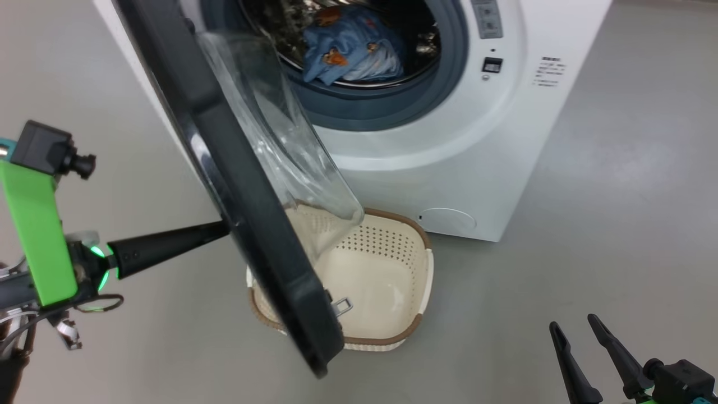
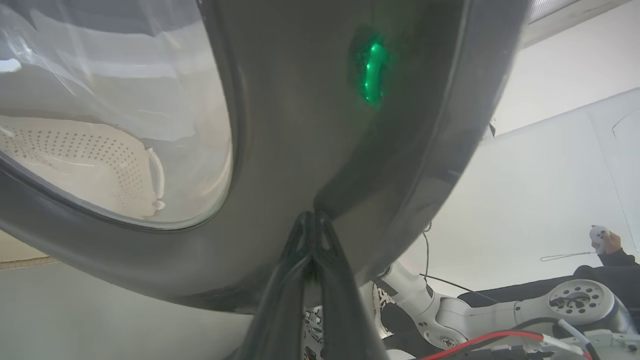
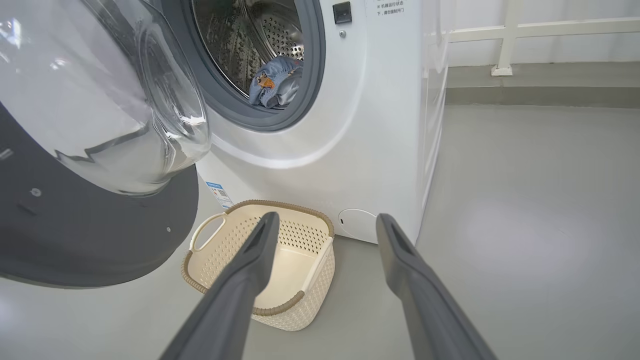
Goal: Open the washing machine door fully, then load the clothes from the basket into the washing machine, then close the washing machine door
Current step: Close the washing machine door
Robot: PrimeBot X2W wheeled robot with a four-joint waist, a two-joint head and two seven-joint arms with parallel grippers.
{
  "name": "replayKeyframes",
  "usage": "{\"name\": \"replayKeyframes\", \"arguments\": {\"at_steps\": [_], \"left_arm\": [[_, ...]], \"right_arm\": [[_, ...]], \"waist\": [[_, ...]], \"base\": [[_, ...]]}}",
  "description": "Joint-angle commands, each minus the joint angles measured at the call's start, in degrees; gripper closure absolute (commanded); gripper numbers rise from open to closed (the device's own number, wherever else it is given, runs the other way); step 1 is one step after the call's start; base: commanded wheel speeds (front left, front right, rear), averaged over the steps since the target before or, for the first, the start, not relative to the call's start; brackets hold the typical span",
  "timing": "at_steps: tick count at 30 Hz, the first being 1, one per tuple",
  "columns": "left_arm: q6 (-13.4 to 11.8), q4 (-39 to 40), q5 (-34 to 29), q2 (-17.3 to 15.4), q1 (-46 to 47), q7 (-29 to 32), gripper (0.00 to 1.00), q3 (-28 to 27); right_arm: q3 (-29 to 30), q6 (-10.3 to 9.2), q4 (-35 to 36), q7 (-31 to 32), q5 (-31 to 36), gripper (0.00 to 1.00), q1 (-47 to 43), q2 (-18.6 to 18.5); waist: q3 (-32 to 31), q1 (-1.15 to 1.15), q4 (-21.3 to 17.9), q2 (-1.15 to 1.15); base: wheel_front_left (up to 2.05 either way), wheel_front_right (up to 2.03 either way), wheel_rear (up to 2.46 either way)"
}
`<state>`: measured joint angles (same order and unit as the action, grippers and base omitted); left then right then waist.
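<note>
The washing machine [image 1: 465,168] stands with its door [image 1: 235,185] swung partway out, black rim edge-on and glass bowl facing the drum. Blue bear-print clothes [image 1: 350,47] lie inside the steel drum, also visible as clothes [image 3: 275,85] in the right wrist view. The cream basket [image 1: 418,328] sits on the floor below the door and looks empty. My left gripper [image 1: 223,229] is shut, its tip pressed against the door's outer black face [image 2: 300,125]; left gripper [image 2: 312,217]. My right gripper [image 1: 574,322] hangs open at the lower right, away from everything; right gripper [image 3: 327,221].
Grey floor spreads right of the machine. The round service flap [image 3: 356,222] sits low on the machine front beside the basket [image 3: 280,306]. A person's hand [image 2: 602,240] holding a small controller shows behind the robot. A white rail [image 3: 505,45] runs along the far wall.
</note>
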<state>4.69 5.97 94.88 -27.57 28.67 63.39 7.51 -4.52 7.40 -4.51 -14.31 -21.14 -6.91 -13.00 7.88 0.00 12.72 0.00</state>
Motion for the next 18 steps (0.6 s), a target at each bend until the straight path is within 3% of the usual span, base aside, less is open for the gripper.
{"name": "replayKeyframes", "arguments": {"at_steps": [1, 12, 18], "left_arm": [[-0.2, 2.0, -0.1, -1.6, 3.6, -0.5, 1.00, -2.2], [-0.4, 0.1, -1.5, 1.2, 7.5, -2.1, 1.00, -1.0], [-0.1, -1.4, -2.0, 2.6, 9.0, -3.3, 1.00, -0.7]], "right_arm": [[-1.0, 0.09, 1.4, -0.7, 0.6, 0.00, 1.7, -0.7], [-0.6, 0.09, 1.7, -0.7, 0.8, 0.00, 2.4, 0.1], [-0.4, 0.09, 1.7, -0.7, 0.7, 0.00, 2.4, 0.3]], "waist": [[0.1, 0.00, -1.9, 0.00], [1.2, 0.00, -8.0, 0.00], [1.5, 0.00, -9.2, 0.00]], "base": [[0.00, 0.00, 0.00], [0.00, 0.00, 0.00], [0.00, 0.00, 0.00]]}}
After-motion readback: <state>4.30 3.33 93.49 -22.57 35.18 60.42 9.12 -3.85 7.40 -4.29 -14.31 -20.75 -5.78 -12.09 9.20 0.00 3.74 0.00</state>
